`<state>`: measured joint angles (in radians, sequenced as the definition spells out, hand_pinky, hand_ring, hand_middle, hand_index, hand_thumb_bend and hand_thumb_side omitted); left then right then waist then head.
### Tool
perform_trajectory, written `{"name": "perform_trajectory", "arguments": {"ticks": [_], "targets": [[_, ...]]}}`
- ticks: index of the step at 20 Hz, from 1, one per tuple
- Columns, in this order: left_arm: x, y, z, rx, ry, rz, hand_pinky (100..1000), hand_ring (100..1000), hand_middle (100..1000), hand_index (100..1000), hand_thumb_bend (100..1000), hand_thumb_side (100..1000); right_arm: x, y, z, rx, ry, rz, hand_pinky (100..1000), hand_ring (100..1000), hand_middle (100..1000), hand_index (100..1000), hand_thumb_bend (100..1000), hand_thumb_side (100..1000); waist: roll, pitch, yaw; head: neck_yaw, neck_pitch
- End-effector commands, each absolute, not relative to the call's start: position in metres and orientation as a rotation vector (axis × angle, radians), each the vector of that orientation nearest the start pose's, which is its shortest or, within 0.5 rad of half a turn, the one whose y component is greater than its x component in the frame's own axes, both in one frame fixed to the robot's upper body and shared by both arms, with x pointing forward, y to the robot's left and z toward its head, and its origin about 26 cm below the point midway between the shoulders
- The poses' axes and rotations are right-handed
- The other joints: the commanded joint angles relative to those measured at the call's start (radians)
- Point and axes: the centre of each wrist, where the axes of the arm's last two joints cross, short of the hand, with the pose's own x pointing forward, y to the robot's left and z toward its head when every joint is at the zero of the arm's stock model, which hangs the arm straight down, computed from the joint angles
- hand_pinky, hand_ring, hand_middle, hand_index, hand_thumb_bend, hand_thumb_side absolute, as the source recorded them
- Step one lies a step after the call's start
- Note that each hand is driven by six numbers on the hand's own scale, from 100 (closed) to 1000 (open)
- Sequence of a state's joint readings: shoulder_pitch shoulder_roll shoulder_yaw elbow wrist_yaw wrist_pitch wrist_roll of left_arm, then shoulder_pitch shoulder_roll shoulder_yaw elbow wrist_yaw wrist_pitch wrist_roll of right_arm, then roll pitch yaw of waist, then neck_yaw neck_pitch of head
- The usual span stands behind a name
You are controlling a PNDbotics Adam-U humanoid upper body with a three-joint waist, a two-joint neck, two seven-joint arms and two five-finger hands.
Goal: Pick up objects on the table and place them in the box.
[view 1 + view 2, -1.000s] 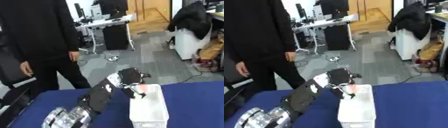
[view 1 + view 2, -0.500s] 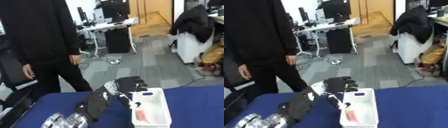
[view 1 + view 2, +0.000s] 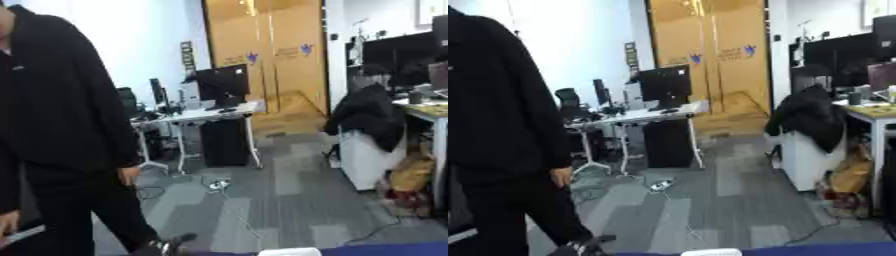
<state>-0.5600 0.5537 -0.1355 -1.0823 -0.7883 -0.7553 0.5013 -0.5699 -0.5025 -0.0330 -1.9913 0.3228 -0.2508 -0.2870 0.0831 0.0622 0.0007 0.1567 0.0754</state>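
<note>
— What do you get from one eye that the other doesn't give you?

— Not much. Your head camera is pointed out across the office, so both views are mostly grey carpet, a white table with a dark monitor point(image 3: 220, 85) on it, and a person in black point(image 3: 61, 140) standing at the left. The left eye view takes in more of that person, down to a second hand at the bottom left corner. The right eye view shows a black office chair point(image 3: 567, 102) by the wall and a dark cup point(image 3: 854, 98) on the wooden table at the right.

— And the box?

— You see only the top rim of the white box point(image 3: 290, 251), at the very bottom edge, a little right of centre. The right eye view shows it too, slightly further left. Just to its right runs a thin strip of the blue desk point(image 3: 389, 248). Whatever is inside the box is cut off.

— The robot hand, how open is it?

— I can't tell you. Only part of one robot hand shows in either view. The dark shape with pale edging point(image 3: 164, 245) at the bottom, left of the box, is that hand.
</note>
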Motion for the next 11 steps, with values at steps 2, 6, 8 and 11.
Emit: {"name": "perform_trajectory", "arguments": {"ticks": [2, 6, 8, 11], "targets": [[0.374, 0.312, 0.169, -0.379, 3.098, 1.089, 496, 559, 739, 812, 126, 993, 0.305, -0.272, 0.285, 0.845, 2.991, -0.909, 234, 439, 447, 1000, 104, 1000, -0.028, -0.030, 0.055, -0.106, -0.001], [0.353, 0.286, 0.221, -0.064, 2.937, 1.195, 509, 557, 702, 768, 133, 978, 0.302, -0.277, 0.255, 0.643, 2.824, -1.226, 223, 424, 462, 1000, 147, 1000, -0.062, -0.048, 0.141, -0.210, -0.123], [0.346, 0.281, 0.237, 0.046, 2.911, 1.200, 517, 565, 708, 779, 135, 983, 0.301, -0.282, 0.248, 0.540, 2.827, -1.165, 209, 407, 445, 1000, 165, 1000, -0.070, -0.048, 0.172, -0.240, -0.175], [0.338, 0.280, 0.251, 0.162, 2.883, 1.233, 510, 560, 724, 802, 138, 980, 0.300, -0.286, 0.246, 0.473, 2.813, -1.112, 211, 399, 419, 1000, 161, 1000, -0.072, -0.046, 0.171, -0.233, -0.172]]}}
